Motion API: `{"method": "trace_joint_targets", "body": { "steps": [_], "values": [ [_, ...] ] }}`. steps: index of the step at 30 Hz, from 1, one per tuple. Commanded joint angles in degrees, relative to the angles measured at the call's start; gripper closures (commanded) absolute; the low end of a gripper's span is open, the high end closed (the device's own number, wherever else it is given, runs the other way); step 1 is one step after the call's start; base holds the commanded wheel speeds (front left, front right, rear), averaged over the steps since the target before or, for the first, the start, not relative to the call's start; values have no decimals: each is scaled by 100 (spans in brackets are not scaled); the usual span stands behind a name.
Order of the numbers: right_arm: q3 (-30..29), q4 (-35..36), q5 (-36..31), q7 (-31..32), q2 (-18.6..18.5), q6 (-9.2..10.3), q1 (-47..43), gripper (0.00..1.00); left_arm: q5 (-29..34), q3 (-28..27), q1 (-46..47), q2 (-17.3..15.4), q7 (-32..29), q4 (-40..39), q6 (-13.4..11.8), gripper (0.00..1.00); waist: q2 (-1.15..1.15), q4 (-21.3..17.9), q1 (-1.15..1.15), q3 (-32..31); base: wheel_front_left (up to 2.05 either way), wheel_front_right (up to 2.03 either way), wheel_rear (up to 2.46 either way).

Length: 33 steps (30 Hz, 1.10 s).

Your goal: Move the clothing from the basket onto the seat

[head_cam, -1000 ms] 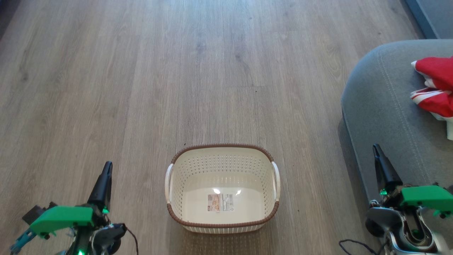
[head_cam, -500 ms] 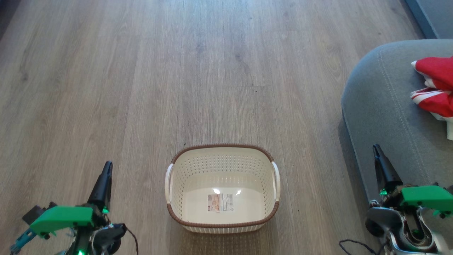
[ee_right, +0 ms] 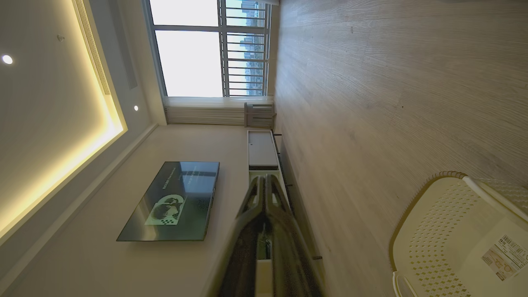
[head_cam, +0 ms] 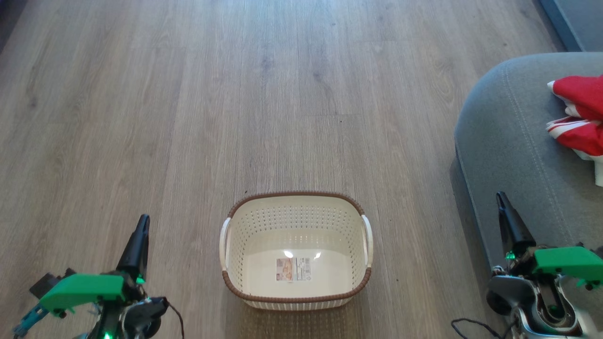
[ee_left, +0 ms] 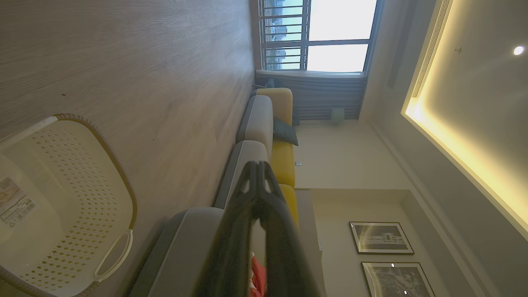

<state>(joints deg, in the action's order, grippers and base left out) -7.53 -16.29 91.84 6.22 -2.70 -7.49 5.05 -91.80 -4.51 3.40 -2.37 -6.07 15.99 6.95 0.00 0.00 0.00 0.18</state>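
The pale wood floor (head_cam: 235, 94) is the biggest thing we see. On our right is the big grey cloth seat (head_cam: 509, 141) with rounded corners. Its long side runs away from us. In the middle of the floor stands the small cream plastic basket (head_cam: 296, 298) with holes in its walls and a brown rim. It opens upward, and its long side runs left to right. Inside we see its bare bottom and a label sticker (head_cam: 293, 269).

The soft red clothing with white stripes (head_cam: 582, 117) lies in a heap on the seat, well apart from the basket, so we think the job is not done yet. The picture edge cuts the heap off. The part we see runs from far to near, with a white-edged corner pointing left. We think it is light, floppy and hard to break, and would sag when lifted. A thick fold on top looks best to pinch.

Our left gripper (head_cam: 142, 223) hangs over the floor left of the basket. Our right gripper (head_cam: 501, 200) is by the seat's near edge. In both wrist views the finger tips touch and hold nothing.
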Motion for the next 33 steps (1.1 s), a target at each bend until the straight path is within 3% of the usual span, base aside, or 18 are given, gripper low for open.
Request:
{"method": "trace_joint_targets", "body": {
  "steps": [1,33],
  "values": [
    [101,226,32,27,-18,0,113,100,-37,-201,279,-51,-42,-194,54,100,0,0,0,0,0,0,0],
    [101,226,33,26,-18,0,113,100,-37,-201,279,-51,-42,-194,54,100,0,0,0,0,0,0,0]
  ]
}}
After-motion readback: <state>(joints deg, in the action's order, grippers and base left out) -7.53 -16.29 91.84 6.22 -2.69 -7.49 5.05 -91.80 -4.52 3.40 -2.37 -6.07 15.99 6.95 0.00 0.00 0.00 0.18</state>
